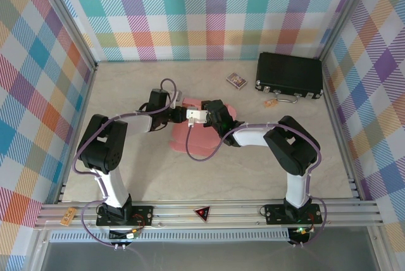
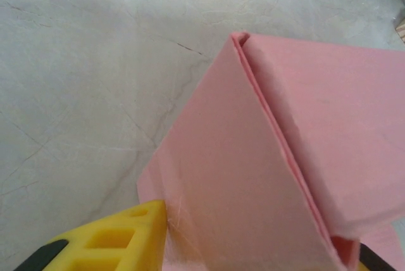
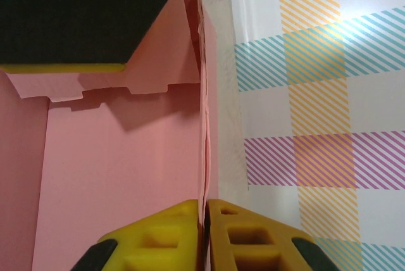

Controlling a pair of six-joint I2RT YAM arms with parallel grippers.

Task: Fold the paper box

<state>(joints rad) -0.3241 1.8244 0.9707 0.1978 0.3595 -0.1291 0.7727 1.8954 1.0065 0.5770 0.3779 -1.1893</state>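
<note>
Pink paper box (image 1: 190, 139) lies partly folded near the middle of the desk (image 1: 126, 94), between my two arms. Some panels are raised and the rest lies flat on the surface. My right tool (image 3: 206, 236) is pinched closed on an upright wall of it, the thin pink edge caught between the two yellow fingers (image 3: 164, 233). My left tool (image 2: 253, 252) straddles a raised, creased panel, one yellow finger (image 2: 120, 239) touching it; whether it truly clamps I cannot tell. Well apart, toward the far right corner, sit a black case (image 1: 289, 75) and, near it, a small patterned pack (image 1: 236, 80).
</note>
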